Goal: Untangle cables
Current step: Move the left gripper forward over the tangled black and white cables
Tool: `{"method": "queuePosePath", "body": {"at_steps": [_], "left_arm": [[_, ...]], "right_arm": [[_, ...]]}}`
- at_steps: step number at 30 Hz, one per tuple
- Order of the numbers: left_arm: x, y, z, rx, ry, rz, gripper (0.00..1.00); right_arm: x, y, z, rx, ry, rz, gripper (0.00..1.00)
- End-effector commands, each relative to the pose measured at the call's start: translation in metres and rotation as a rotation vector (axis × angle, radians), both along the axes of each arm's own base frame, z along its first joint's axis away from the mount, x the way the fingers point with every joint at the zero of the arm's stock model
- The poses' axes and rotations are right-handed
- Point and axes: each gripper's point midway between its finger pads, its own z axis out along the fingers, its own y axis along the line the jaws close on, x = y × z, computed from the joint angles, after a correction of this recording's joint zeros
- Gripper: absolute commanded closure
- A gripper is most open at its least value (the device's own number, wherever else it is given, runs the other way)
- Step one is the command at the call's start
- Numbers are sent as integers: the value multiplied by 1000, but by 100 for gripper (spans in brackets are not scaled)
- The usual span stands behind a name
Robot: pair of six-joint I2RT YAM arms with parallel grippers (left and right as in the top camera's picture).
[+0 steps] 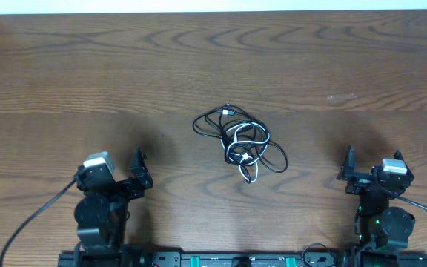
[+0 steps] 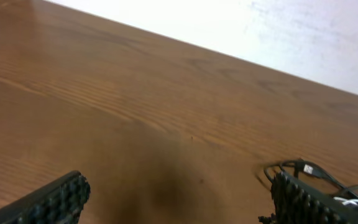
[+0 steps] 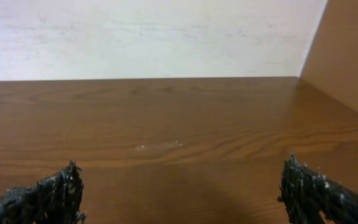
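Note:
The cables (image 1: pixel 242 142) lie in one tangled bundle at the middle of the wooden table: thin black cords looping around a short white one with small plug ends. Part of the bundle shows at the right edge of the left wrist view (image 2: pixel 309 171), behind the right finger. My left gripper (image 1: pixel 139 169) is open and empty, left of and nearer than the bundle; it also shows in the left wrist view (image 2: pixel 178 198). My right gripper (image 1: pixel 347 167) is open and empty, to the right of the bundle; it shows in the right wrist view (image 3: pixel 182 194), where no cable appears.
The wooden table (image 1: pixel 87 67) ends at a pale wall along the far side (image 3: pixel 154 37). A small pale scuff (image 1: pixel 342 96) marks the wood at the right. A wooden side panel (image 3: pixel 347 56) stands at the table's far right.

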Motion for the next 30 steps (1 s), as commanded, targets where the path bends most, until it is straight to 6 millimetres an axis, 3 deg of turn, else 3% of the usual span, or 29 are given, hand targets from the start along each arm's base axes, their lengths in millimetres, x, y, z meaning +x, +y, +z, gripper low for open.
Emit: {"method": "queuePosePath", "body": {"at_steps": [1, 11, 30], "left_arm": [[2, 0, 21, 13, 25, -1, 6], [22, -11, 47, -20, 185, -65, 6], [52, -30, 76, -5, 444, -188, 6]], "right_arm": [[0, 2, 0, 12, -5, 5, 1], [0, 2, 0, 12, -5, 5, 1], [0, 2, 0, 12, -5, 5, 1]]}}
